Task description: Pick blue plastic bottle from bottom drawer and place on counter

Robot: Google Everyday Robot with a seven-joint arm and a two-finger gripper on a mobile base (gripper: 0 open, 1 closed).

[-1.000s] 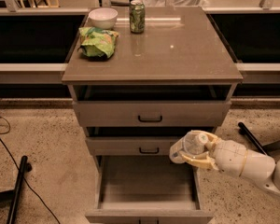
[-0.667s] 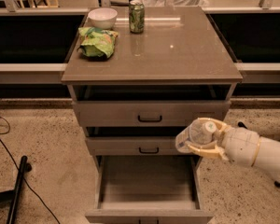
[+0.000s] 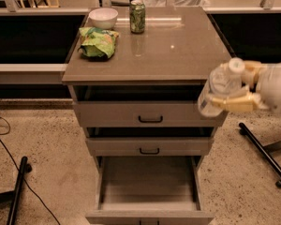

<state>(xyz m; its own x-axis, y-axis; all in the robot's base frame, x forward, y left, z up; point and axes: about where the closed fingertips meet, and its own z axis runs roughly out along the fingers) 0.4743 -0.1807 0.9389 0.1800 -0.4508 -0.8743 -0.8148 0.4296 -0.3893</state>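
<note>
Fingers (image 3: 236,103) clasp blue plastic bottle (image 3: 220,86) beside counter (image 3: 178,46) edge; bottom drawer (image 3: 147,182) open

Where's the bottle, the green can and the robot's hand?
blue plastic bottle (image 3: 217,82): camera view, clear body.
green soda can (image 3: 137,17): camera view, its side.
gripper (image 3: 227,97): camera view, far right, between fingertips clasping the bottle.

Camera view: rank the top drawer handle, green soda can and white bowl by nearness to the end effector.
End effector, holding the blue plastic bottle, by the counter's right front corner:
1. top drawer handle, lower left
2. green soda can, back middle
3. white bowl, back left
</note>
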